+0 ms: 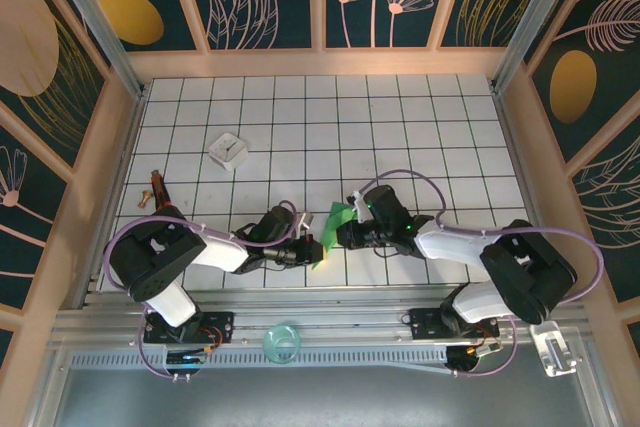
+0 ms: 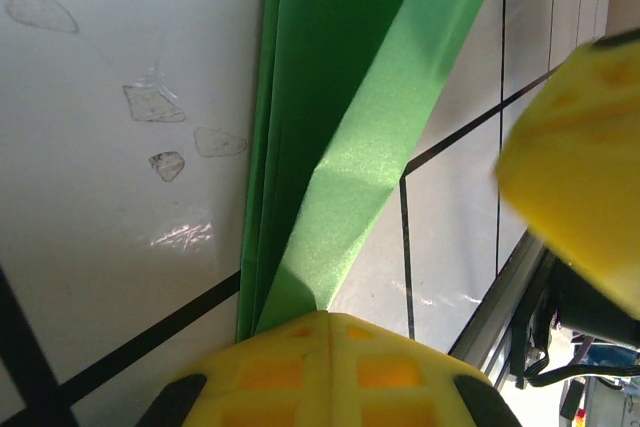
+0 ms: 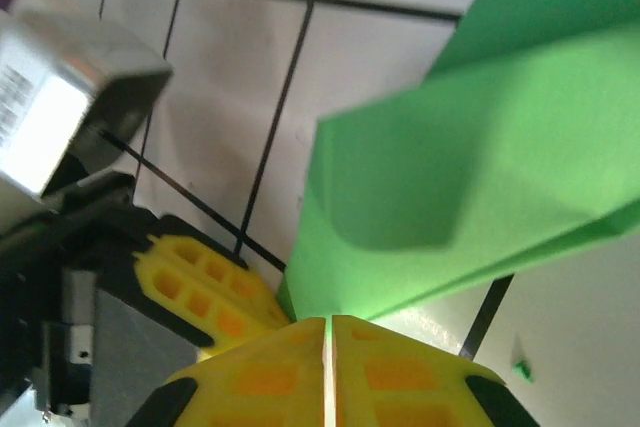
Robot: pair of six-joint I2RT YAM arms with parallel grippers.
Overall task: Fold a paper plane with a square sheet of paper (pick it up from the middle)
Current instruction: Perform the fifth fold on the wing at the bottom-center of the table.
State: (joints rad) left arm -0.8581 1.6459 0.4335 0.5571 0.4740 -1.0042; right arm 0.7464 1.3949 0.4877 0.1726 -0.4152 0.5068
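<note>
paper plane [image 1: 337, 219] part-folded, near centre; right gripper [image 3: 328, 325] near it, not holding it; left gripper clenched on it, likely pinning layers for creasing.

Paper [image 1: 340, 215]: pinched between the left fingers [image 2: 320, 339] only.
Box [image 1: 229, 150]: on the tabletop [image 1: 400, 127], behind-left of both fingers, well apart.

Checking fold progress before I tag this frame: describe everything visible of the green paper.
The green paper is bright green, thin and slightly glossy. It is already folded into a narrow strip of several layers, with long creases and one flap bent over. It is over the tiled table, near its front edge. The left pincer and right pincer, coming from opposite sides, are both near it, but only the left one is shut on it. Whether it touches the tiles cannot be told.
</note>
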